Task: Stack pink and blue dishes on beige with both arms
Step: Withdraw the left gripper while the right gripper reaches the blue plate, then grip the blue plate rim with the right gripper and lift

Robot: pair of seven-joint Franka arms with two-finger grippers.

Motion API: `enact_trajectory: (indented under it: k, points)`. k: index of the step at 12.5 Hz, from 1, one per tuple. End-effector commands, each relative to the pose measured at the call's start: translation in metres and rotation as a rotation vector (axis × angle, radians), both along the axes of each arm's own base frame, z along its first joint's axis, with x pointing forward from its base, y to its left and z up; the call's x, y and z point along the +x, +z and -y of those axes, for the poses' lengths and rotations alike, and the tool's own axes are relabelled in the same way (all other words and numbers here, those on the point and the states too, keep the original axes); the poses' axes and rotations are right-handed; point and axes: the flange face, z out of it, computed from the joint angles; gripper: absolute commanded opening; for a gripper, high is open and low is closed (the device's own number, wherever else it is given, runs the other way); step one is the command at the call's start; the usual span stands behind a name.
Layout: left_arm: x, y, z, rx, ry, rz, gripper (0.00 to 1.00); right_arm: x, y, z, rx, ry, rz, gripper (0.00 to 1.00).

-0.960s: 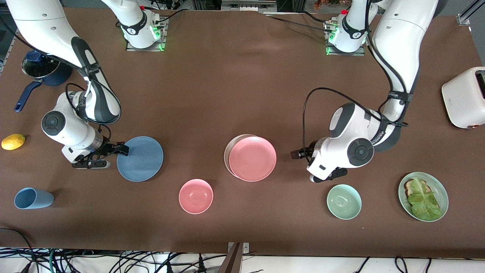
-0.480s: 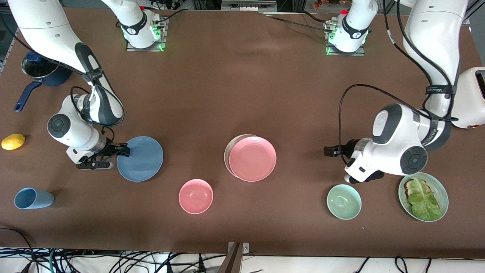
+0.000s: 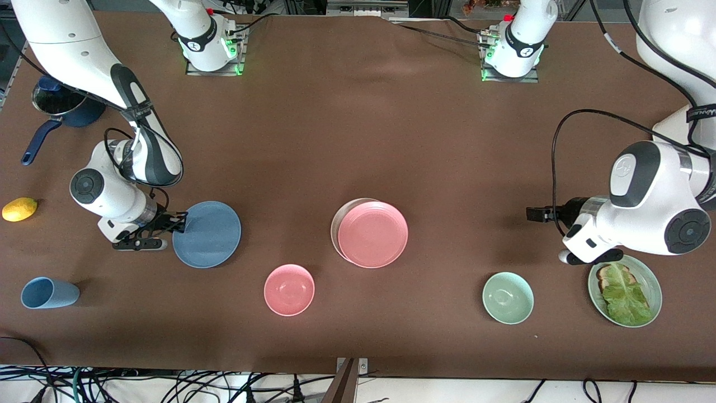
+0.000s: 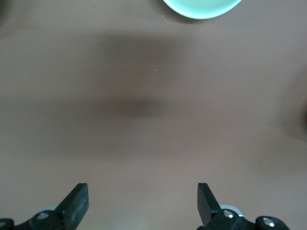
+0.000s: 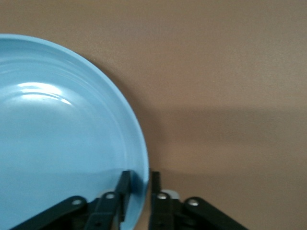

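The blue plate (image 3: pixel 210 235) (image 5: pixel 62 143) lies flat on the table toward the right arm's end. My right gripper (image 3: pixel 182 222) (image 5: pixel 139 175) is closing on its rim, one finger over the plate and one outside the edge. At the table's middle the pink plate (image 3: pixel 373 235) rests on the beige plate (image 3: pixel 335 223), which shows only as a thin crescent. My left gripper (image 3: pixel 531 213) (image 4: pixel 143 187) hangs open and holds nothing, over bare brown cloth toward the left arm's end.
A pink bowl (image 3: pixel 289 289) and a green bowl (image 3: pixel 508 298) (image 4: pixel 201 7) sit nearer the front camera. A green plate (image 3: pixel 653 282) with lettuce lies under the left arm. A blue cup (image 3: pixel 47 293), lemon (image 3: pixel 19 209) and pot (image 3: pixel 61 103) stand at the right arm's end.
The left arm has pulled away from the pink plate toward its own end of the table, gripper open. The right gripper has settled onto the blue plate's rim; the plate has not moved.
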Motion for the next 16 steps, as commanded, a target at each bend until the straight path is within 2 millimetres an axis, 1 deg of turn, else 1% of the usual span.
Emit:
enact_trajectory:
  k: [1, 2, 3, 4, 5, 6, 7, 9, 10, 11, 12, 13, 14, 15, 16]
  points:
    - [-0.011, 0.029, -0.016, 0.022, -0.057, 0.010, 1.00, 0.005, 0.004, -0.002, 0.014, 0.008, 0.006, 0.00]
    - [-0.012, 0.031, -0.020, 0.019, -0.066, 0.012, 1.00, 0.004, 0.005, -0.004, 0.015, 0.011, 0.001, 0.00]
    - [-0.014, 0.043, -0.021, 0.013, -0.106, 0.032, 1.00, 0.008, 0.012, -0.006, 0.018, 0.014, 0.001, 0.00]
    - [-0.017, 0.054, -0.025, 0.009, -0.130, 0.045, 1.00, 0.017, 0.026, -0.010, 0.022, 0.018, -0.011, 0.00]
    - [-0.024, 0.066, -0.027, 0.013, -0.146, 0.057, 1.00, 0.029, 0.046, -0.013, 0.028, 0.020, -0.038, 0.00]
    - [-0.034, 0.082, -0.029, 0.030, -0.150, 0.070, 1.00, 0.040, 0.069, -0.020, 0.052, 0.019, -0.060, 0.00]
    - [-0.043, 0.092, -0.032, 0.040, -0.142, 0.077, 1.00, 0.051, 0.091, -0.025, 0.070, 0.019, -0.066, 0.00]
    - [-0.060, 0.117, -0.035, 0.043, -0.160, 0.105, 1.00, 0.061, 0.120, -0.044, 0.083, 0.050, -0.070, 0.00]
    - [-0.067, 0.125, -0.040, 0.043, -0.175, 0.114, 1.00, 0.064, 0.132, -0.056, 0.092, 0.070, -0.070, 0.00]
    - [-0.069, 0.127, -0.049, 0.036, -0.186, 0.112, 1.00, 0.066, 0.142, -0.069, 0.105, 0.084, -0.071, 0.00]
    - [-0.072, 0.131, -0.055, 0.029, -0.190, 0.090, 1.00, 0.067, 0.152, -0.087, 0.120, 0.099, -0.066, 0.00]
    - [-0.076, 0.138, -0.059, 0.023, -0.194, 0.063, 1.00, 0.066, 0.155, -0.105, 0.134, 0.089, -0.073, 0.00]
    - [-0.078, 0.145, -0.056, 0.021, -0.202, 0.053, 1.00, 0.063, 0.156, -0.120, 0.141, 0.067, -0.075, 0.00]
    - [-0.078, 0.148, -0.055, 0.036, -0.211, 0.059, 1.00, 0.061, 0.158, -0.133, 0.147, 0.065, -0.077, 0.00]
    - [-0.080, 0.157, -0.052, 0.036, -0.212, 0.076, 1.00, 0.058, 0.160, -0.149, 0.153, 0.046, -0.080, 0.00]
